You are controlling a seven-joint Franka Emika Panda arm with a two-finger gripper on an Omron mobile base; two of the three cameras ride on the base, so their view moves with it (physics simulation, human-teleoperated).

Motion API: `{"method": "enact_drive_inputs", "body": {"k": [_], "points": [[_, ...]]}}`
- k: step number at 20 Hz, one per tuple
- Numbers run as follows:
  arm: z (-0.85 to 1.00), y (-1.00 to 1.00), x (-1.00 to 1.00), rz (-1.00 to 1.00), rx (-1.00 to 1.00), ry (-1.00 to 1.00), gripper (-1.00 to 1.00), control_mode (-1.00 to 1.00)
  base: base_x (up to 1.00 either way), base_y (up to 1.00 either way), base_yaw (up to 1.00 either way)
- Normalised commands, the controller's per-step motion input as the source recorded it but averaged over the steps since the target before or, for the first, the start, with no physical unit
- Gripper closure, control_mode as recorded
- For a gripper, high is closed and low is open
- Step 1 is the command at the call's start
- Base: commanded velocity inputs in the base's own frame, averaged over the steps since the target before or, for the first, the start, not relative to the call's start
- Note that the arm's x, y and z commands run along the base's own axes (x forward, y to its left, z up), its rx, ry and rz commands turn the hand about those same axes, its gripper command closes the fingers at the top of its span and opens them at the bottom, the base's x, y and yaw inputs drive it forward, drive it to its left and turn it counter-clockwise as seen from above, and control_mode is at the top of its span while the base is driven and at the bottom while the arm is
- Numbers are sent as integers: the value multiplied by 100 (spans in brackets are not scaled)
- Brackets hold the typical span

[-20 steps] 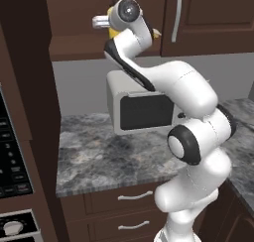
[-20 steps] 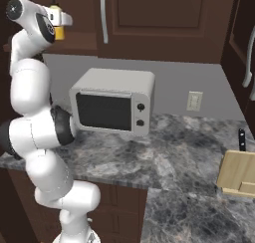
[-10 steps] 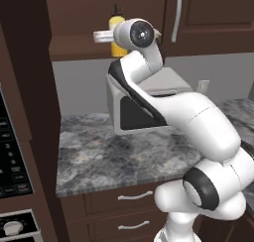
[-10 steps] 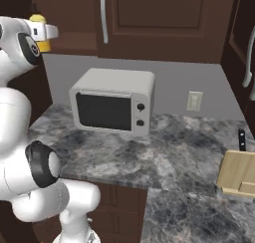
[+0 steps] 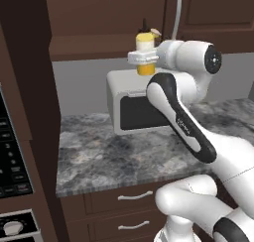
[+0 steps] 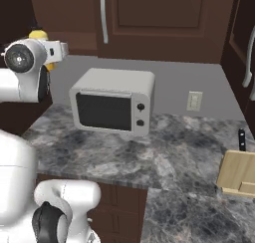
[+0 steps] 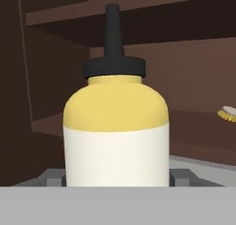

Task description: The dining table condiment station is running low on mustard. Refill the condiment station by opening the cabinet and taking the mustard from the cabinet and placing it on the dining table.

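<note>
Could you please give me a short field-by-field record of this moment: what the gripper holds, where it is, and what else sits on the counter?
gripper: closed on the mustard bottle, held upright
mustard cap: dark, pointed, on top
position: in the air above the microwave, in front of the wall cabinet
counter: grey marbled, carrying the microwave and a wooden knife block
wall: a white outlet

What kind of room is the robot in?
It looks like a kitchen. There's a white microwave on a grey stone counter, dark wooden cabinets above, and a wooden knife block off to the side.
</note>
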Motion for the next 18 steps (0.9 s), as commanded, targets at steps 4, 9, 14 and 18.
{"method": "enact_drive_inputs", "body": {"k": [4, 9, 14, 18], "points": [[-6, -55, -100, 27, 0, -3, 100, -100, 0, 0, 0], [-2, -33, -98, 15, 0, -2, 100, -100, 0, 0, 0], [0, -31, -38, 0, -2, 2, 100, -100, 0, 0, 0], [0, -3, -1, 0, 0, 0, 100, -100, 0, 0, 0]]}}
